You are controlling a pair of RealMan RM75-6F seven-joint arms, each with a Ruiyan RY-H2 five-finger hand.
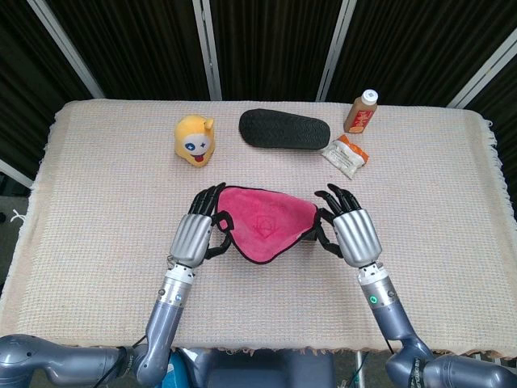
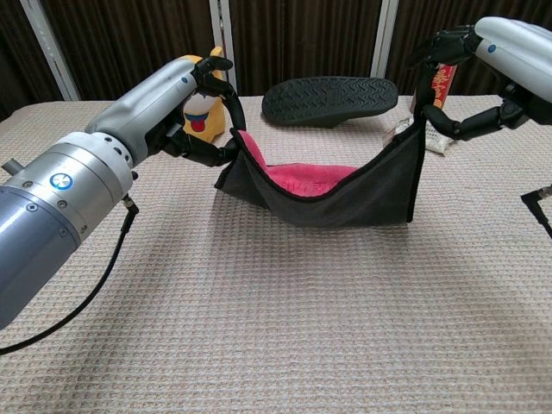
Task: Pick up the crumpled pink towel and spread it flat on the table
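Fingers (image 2: 200,148) of the left hand (image 1: 194,236) are clamped on one end of the pink towel (image 1: 265,227), and those of the right hand (image 1: 355,234) pinch the opposite end. Between the two sets of fingers the towel hangs in a sagging sling, pink side up and dark side down, its lowest part at or just above the desk (image 2: 276,328). Beyond the fingers lie a yellow toy (image 1: 195,138), a black shoe sole (image 1: 283,128), a bottle (image 1: 362,111) and a packet (image 1: 345,155).

soft cloth towel (image 1: 266,225), woven tablecloth (image 1: 97,194), ribbed rubber sole (image 1: 284,128)
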